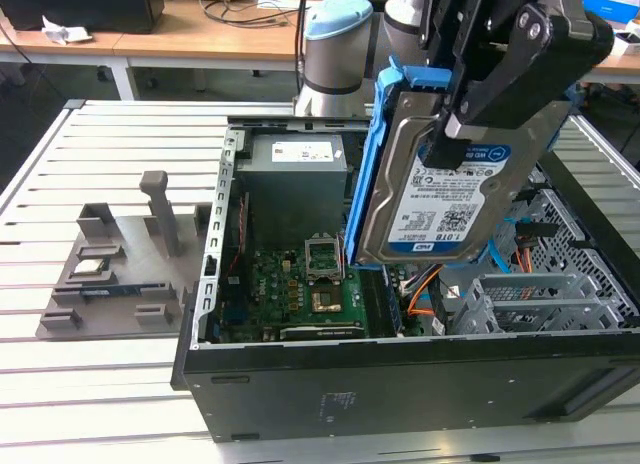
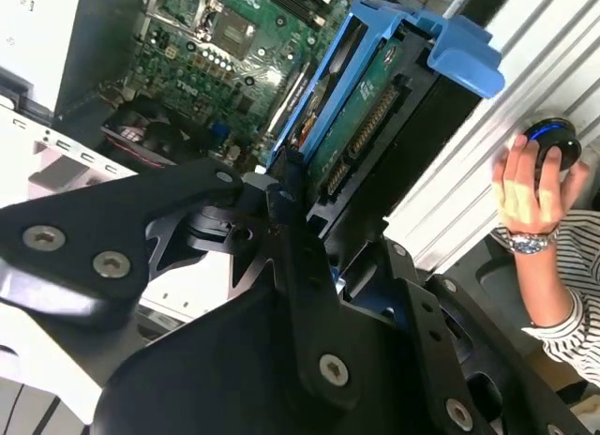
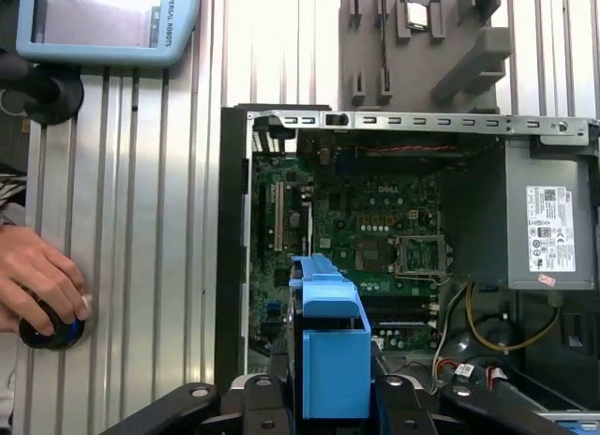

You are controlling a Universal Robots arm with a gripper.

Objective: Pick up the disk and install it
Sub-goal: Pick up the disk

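Gripping the disk (image 1: 430,199) in mid-air, with the gripper (image 1: 442,134) clamped tight across its flat faces and a black finger (image 1: 438,152) over the blue-and-white label. Holding it on edge, blue-framed and leaning, above the open case (image 1: 400,384), roughly over the seam between the green board (image 1: 290,284) and the metal cage (image 1: 540,294) at the exterior view's right, touching neither as far as shows. Beneath, lying on its side on a white slatted table (image 1: 100,404), lid off, with a grey power supply (image 1: 295,169) at the far end and orange cables (image 1: 425,294) beside the cage. Just beside the case, on the exterior view's left, flat on the slats: a grey fixture (image 1: 100,274) with upright pegs and a small square chip (image 1: 88,267) in one pocket. Behind the table, wooden desks (image 1: 200,39) strewn with cables, and nearer, the arm's base (image 1: 335,44) with a pale blue cap. In the first wrist view, well apart from the case, a pendant (image 3: 103,22) with a pale blue rim, and a hand (image 3: 37,276) cupped over a round black knob (image 3: 47,334) on the slats. In the second wrist view, a striped sleeve (image 2: 572,308) and a watch (image 2: 530,240) on that wrist
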